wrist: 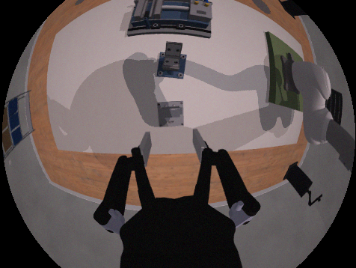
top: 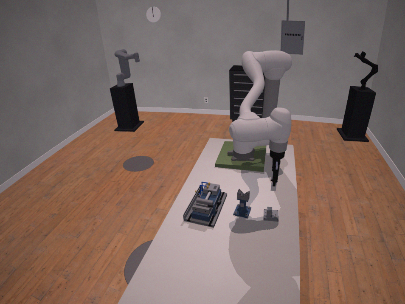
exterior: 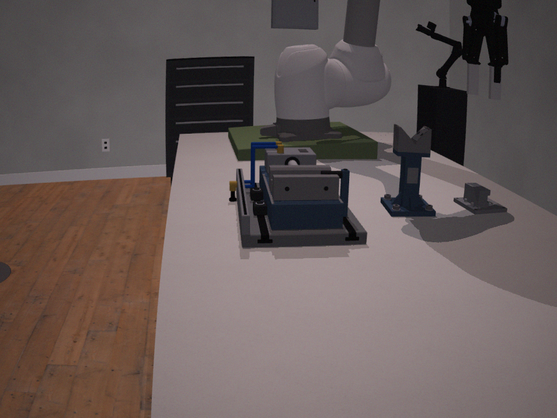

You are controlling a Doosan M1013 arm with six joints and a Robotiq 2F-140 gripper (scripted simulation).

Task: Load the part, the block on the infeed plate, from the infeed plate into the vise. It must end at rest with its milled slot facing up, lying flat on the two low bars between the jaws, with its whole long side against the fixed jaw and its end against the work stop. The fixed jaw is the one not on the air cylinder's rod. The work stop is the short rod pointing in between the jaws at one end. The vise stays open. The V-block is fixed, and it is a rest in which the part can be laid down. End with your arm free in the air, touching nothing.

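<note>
Pale grey and long, the table (top: 202, 261) carries three fixtures in a row across its middle. At the left sits the vise (top: 205, 207), blue-bodied on a dark base with black rails, its jaws apart. In the middle stands the V-block (top: 242, 202), a blue post with a grey notched head. At the right lies the infeed plate (top: 274, 218), a flat grey plate, and the part (top: 269, 212), a small grey block, rests on it.

The white arm (top: 258, 127) rises from a green base plate (top: 225, 161) at the far end of the table. Its black end effector (top: 274, 187) points straight down, hanging in the air above the table, high over the infeed plate and apart from it. From the wrist camera, the pale fingertips stand partly spread with nothing between them; it is released and grasps nothing.
</note>
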